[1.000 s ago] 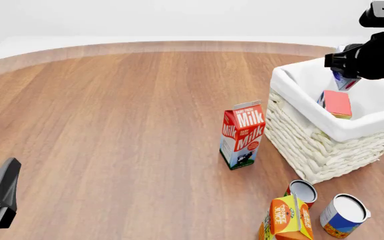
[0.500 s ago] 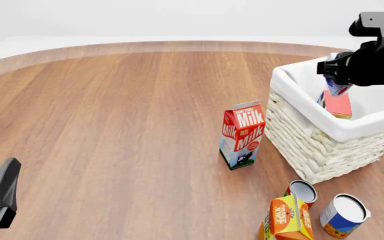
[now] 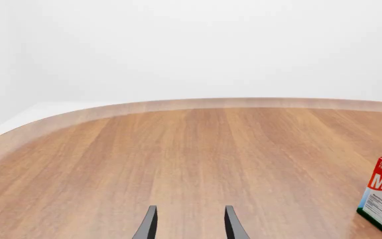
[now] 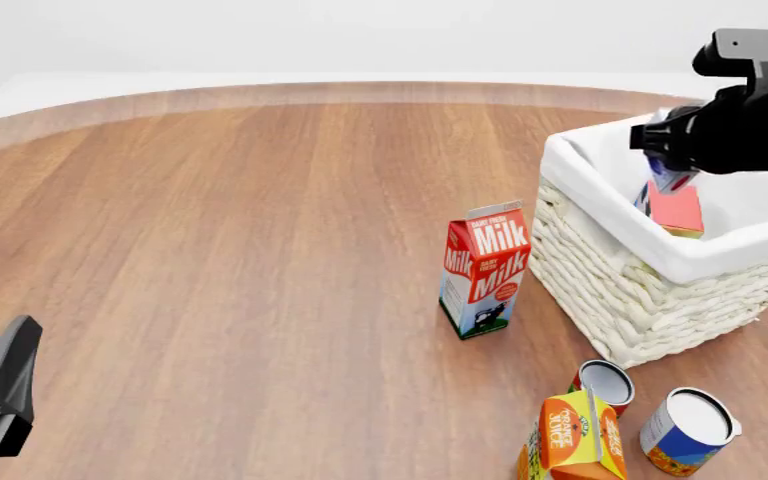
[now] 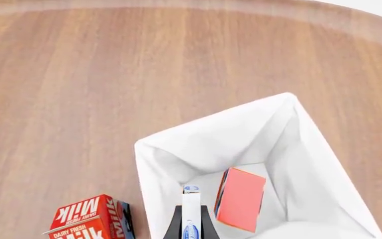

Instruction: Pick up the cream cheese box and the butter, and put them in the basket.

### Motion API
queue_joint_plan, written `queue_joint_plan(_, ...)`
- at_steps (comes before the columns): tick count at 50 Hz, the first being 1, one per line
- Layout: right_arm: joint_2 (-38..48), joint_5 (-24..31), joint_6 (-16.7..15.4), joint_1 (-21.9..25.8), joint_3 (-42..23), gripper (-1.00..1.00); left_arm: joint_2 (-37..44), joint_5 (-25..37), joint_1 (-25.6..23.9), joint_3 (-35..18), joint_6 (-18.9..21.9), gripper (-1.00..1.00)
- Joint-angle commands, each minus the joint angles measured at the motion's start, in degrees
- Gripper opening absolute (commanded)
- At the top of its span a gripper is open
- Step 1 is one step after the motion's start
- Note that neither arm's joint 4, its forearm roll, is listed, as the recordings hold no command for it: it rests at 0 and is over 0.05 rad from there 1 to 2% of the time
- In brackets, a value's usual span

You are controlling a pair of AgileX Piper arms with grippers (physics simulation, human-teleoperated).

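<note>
1. Clamping the cream cheese box (image 5: 191, 219) on edge between the fingers of the right gripper (image 5: 191, 230), hanging over the open mouth of the basket (image 4: 598, 262); seen from the front as a slim white-and-blue sliver (image 4: 663, 172) just under the black wrist (image 4: 738, 128).
2. Resting already inside on the liner: the butter (image 5: 240, 199), red face up, just beside the held box.
3. Judging the step as the release: lowering a little further into the basket before parting the fingers, keeping the box clear of the cloth rim.
4. Aiming for the bare liner beside the butter, not on top of it, to avoid tipping either carton.
5. Lifting straight up afterward, avoiding snagging the folded liner.
6. Idling low on the near side, fingers apart and holding nothing: the left gripper (image 3: 189, 224), well away from the milk carton (image 4: 484, 270).
</note>
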Motion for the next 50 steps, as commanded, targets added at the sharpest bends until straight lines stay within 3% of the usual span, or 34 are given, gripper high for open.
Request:
queue_joint_plan(1,1.0,-1.7,1.0,-0.3,0.6,-1.00,0.0,0.0,0.0,0.0,0.0,1.00)
queue_joint_plan(50,5.0,-5.0,1.5,-1.5,0.6,-1.00,0.0,0.0,0.0,0.0,0.0,1.00)
